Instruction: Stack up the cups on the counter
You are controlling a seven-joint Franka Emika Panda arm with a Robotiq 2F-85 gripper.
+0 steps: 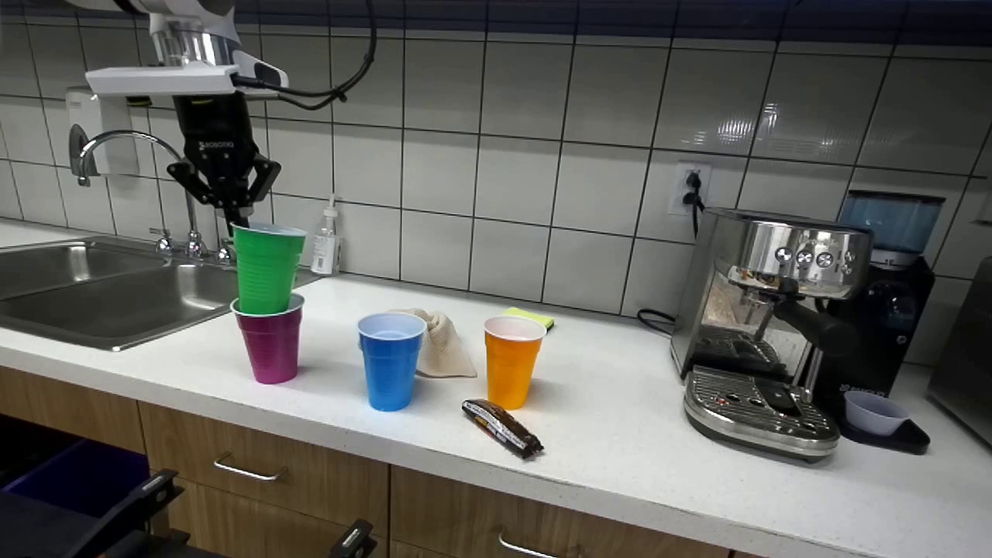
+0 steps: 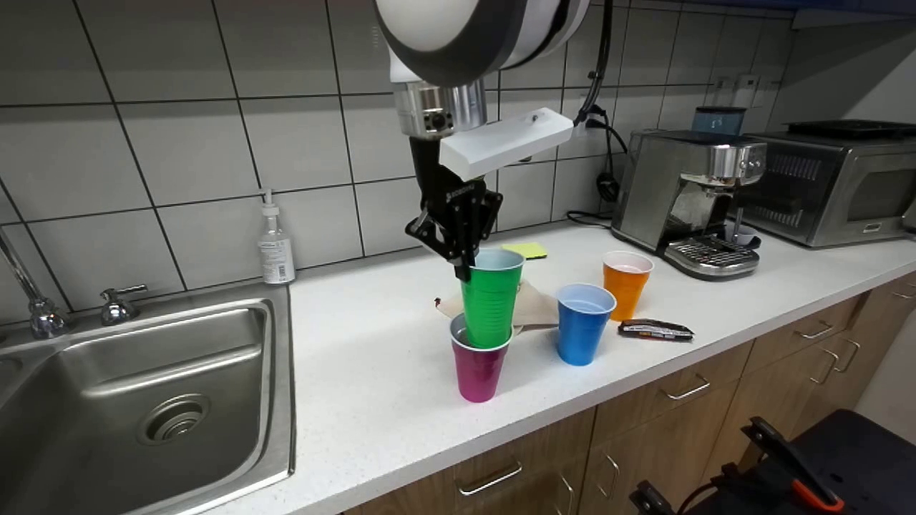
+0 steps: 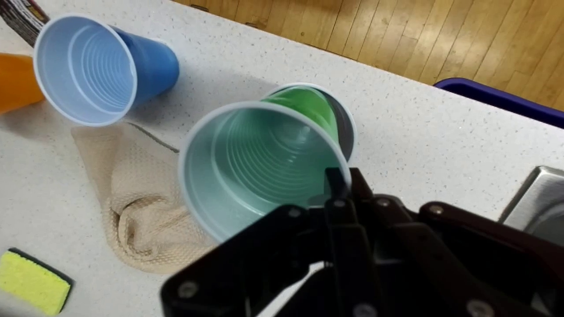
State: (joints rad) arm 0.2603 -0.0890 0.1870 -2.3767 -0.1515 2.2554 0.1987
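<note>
My gripper (image 1: 236, 217) (image 2: 465, 268) (image 3: 346, 178) is shut on the rim of the green cup (image 1: 269, 271) (image 2: 492, 307) (image 3: 269, 163), one finger inside, one outside. The green cup is slightly tilted, and its base is in the mouth of the purple cup (image 1: 271, 349) (image 2: 479, 372). In the wrist view only part of the purple cup's rim (image 3: 352, 123) shows. The purple cup stands upright on the counter (image 1: 620, 434) (image 2: 372, 372) (image 3: 440, 145). The blue cup (image 1: 391, 372) (image 2: 583, 329) (image 3: 154, 66) and orange cup (image 1: 511, 368) (image 2: 625, 286) (image 3: 17, 83) stand upright beside it.
A beige cloth (image 1: 442, 349) (image 3: 145, 189) lies behind the blue cup. A wrapped bar (image 1: 502, 428) lies near the orange cup. A yellow sponge (image 1: 531, 316) (image 3: 35, 279), soap bottle (image 2: 275, 247), steel sink (image 2: 172, 357), faucet (image 1: 186, 201) and espresso machine (image 1: 763, 325) are around.
</note>
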